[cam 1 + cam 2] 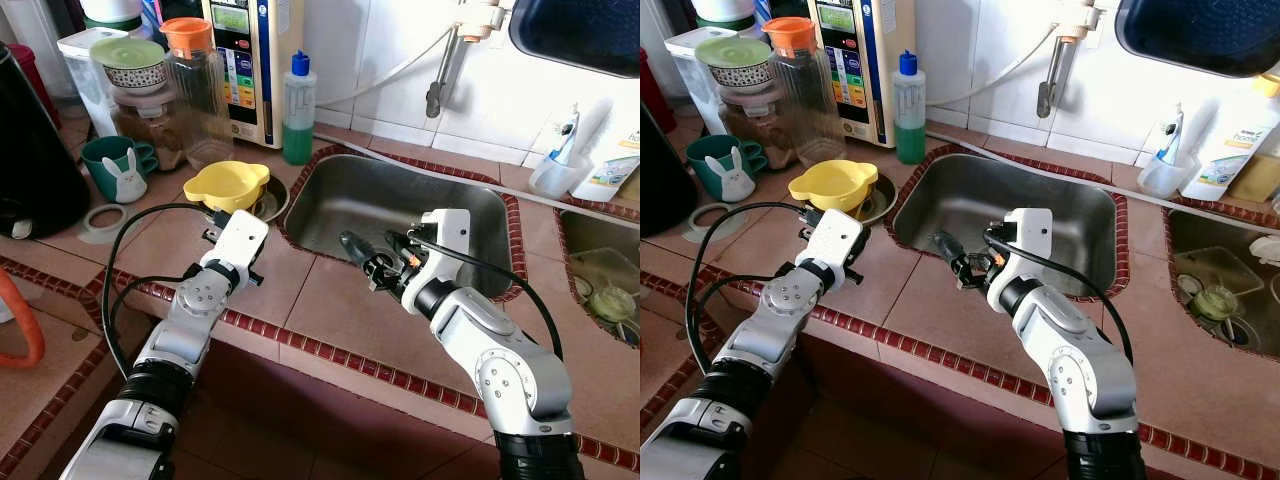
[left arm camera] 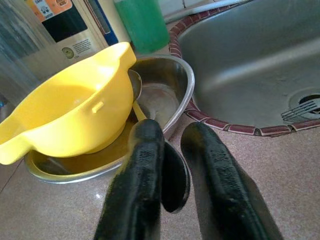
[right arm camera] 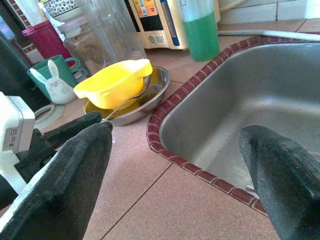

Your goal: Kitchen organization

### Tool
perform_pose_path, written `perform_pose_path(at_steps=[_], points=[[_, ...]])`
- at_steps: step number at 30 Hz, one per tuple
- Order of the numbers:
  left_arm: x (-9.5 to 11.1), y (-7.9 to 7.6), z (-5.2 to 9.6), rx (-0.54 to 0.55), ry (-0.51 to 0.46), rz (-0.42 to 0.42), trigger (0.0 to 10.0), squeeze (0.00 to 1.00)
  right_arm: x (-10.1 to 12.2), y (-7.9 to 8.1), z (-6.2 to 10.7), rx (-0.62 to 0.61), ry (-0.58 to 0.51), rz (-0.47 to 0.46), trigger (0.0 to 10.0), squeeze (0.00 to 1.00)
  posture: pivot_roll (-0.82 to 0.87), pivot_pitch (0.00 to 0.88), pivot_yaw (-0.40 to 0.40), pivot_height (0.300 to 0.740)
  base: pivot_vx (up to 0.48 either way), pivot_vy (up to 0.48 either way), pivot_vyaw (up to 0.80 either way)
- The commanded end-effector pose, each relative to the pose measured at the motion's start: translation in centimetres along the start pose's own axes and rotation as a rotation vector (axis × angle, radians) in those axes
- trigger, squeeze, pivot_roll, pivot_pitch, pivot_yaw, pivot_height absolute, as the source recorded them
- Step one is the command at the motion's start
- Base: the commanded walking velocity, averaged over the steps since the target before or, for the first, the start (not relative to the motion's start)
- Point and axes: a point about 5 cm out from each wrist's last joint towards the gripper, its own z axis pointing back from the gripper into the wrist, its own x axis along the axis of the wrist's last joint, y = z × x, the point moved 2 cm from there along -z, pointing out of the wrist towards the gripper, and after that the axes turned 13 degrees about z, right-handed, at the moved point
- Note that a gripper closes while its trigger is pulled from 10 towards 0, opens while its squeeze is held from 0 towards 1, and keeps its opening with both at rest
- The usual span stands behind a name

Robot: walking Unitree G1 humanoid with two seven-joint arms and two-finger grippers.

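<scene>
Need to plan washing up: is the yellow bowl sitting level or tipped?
Tipped. The yellow bowl leans on a spoon inside the steel bowl, one side raised.

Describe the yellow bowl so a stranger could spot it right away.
Start at the steel sink set into the tiled counter. Just off its left rim sits a shallow metal dish, and the yellow bowl rests tilted in it, the only bright yellow thing, with small lug handles.

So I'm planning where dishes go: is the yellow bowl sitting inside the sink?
No, the yellow bowl rests tilted in a steel bowl on the counter beside the sink.
</scene>
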Motion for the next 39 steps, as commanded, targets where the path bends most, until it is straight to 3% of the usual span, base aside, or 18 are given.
perform_pose_path(at_steps=[1,22,32,39], points=[[0.2,0.0,-0.2,-0.008,-0.002,0.003,0.0,0.0,0.9,-0.1,0.0,-0.003,-0.022,0.008,10.0,0.0,0.18,0.0,-0.033,0.74,0.0,0.0,0.0],[1.5,0.3,0.1,0.038,-0.089,-0.047,0.0,0.0,1.1,-0.1,-0.1,-0.002,-0.028,0.008,10.0,0.0,0.19,0.0,-0.035,0.74,0.0,0.0,0.0],[3.5,1.0,0.6,0.084,-0.192,-0.121,0.0,0.0,1.4,-0.4,-0.2,-0.007,-0.043,0.011,10.0,0.0,0.19,0.0,-0.035,0.74,0.0,0.0,0.0],[5.3,0.2,0.8,0.076,-0.283,-0.134,0.0,0.0,1.6,-0.5,-0.4,-0.01,-0.055,0.013,10.0,0.0,0.19,0.0,-0.04,0.74,0.0,0.0,0.0]])
